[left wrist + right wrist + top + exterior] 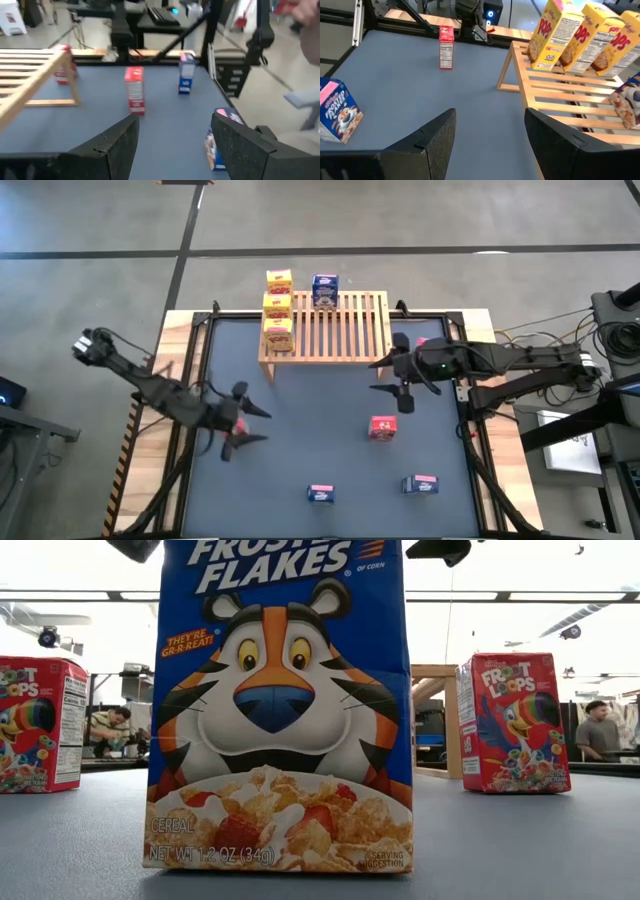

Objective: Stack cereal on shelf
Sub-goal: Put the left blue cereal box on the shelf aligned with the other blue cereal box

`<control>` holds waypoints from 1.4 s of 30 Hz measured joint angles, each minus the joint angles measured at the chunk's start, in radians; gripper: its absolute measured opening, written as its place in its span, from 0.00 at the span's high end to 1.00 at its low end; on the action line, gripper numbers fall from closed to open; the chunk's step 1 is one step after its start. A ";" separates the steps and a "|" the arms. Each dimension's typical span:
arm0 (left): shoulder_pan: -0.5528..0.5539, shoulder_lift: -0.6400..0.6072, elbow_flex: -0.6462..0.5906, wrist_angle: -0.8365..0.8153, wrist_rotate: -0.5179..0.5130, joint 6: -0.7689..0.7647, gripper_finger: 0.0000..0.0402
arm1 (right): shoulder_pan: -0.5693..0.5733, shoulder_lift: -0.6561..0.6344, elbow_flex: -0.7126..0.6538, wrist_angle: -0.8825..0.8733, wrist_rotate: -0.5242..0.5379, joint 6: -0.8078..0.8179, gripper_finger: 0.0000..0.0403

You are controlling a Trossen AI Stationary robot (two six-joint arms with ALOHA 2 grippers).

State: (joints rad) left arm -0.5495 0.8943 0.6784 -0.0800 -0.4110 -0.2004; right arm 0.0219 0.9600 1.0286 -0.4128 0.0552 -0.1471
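Three yellow boxes (pixel 278 308) and one blue box (pixel 325 290) stand on the shelf (pixel 345 330); the left pincer (pixel 247 425) and the right pincer (pixel 389 375) hang spread, empty, above the bench (pixel 300 450).

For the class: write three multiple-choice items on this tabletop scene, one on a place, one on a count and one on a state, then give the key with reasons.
1. Where do the yellow cereal boxes stand?
A. On the shelf
B. On the table's near edge
C. In the left gripper

2. How many blue cereal boxes are on the shelf?
A. None
B. One
C. Three

3. How is the right gripper?
A. Shut on a red box
B. Open, holding nothing
C. Shut on a blue box

Key:
1 A: the three yellow cereal boxes stand in a row on the slats of the shelf.
2 B: only one blue cereal box is up there; two others are on the table.
3 B: the right gripper hangs over the table with its fingers apart and nothing between them.
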 joint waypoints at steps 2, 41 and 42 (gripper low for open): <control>-0.031 0.094 0.054 -0.001 -0.010 0.001 0.42 | 0.000 -0.010 -0.013 0.017 0.000 -0.009 0.44; -0.148 0.847 0.431 -0.022 0.021 -0.336 0.06 | 0.000 -0.008 -0.027 0.037 -0.001 -0.021 0.44; -0.148 0.859 0.425 0.002 0.015 -0.335 0.06 | 0.000 -0.008 -0.027 0.037 -0.001 -0.021 0.44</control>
State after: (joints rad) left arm -0.6972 1.7535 1.1030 -0.0775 -0.3961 -0.5358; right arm 0.0219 0.9520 1.0012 -0.3753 0.0540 -0.1677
